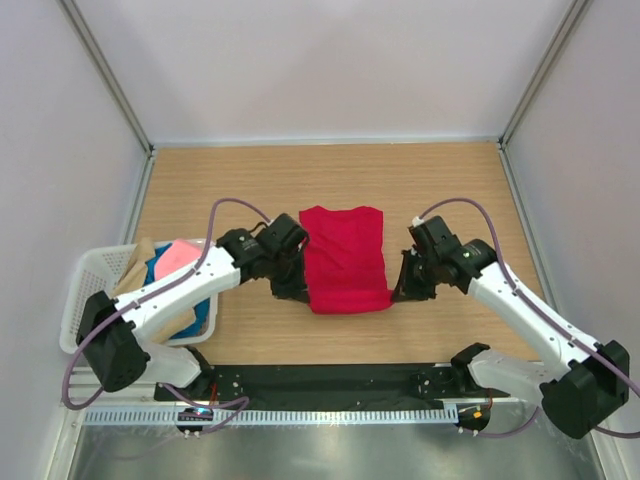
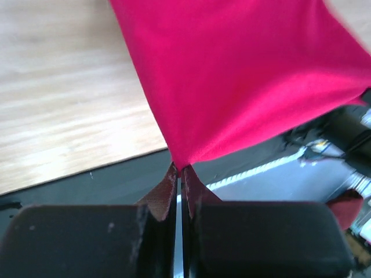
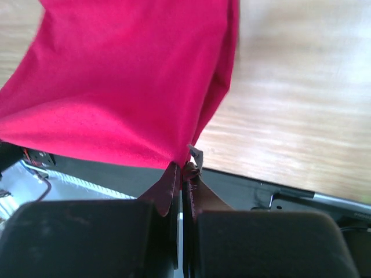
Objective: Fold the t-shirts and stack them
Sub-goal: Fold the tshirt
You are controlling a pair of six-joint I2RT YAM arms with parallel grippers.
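Observation:
A bright red t-shirt (image 1: pixel 345 258) is stretched between my two arms over the middle of the wooden table. My left gripper (image 1: pixel 296 293) is shut on its near left corner; in the left wrist view the red t-shirt (image 2: pixel 243 75) runs up from the pinched tips of the left gripper (image 2: pixel 180 168). My right gripper (image 1: pixel 393 295) is shut on the near right corner, and the right wrist view shows the red t-shirt (image 3: pixel 122 81) with a small white tag beside the right gripper (image 3: pixel 182 167). The near edge hangs lifted off the table. Pink, blue and beige t-shirts (image 1: pixel 172 260) lie in the basket.
A white mesh basket (image 1: pixel 88 292) stands at the table's left edge, beside my left arm. A black strip (image 1: pixel 330 378) with the arm bases runs along the near edge. Grey walls close the table on the left, right and back.

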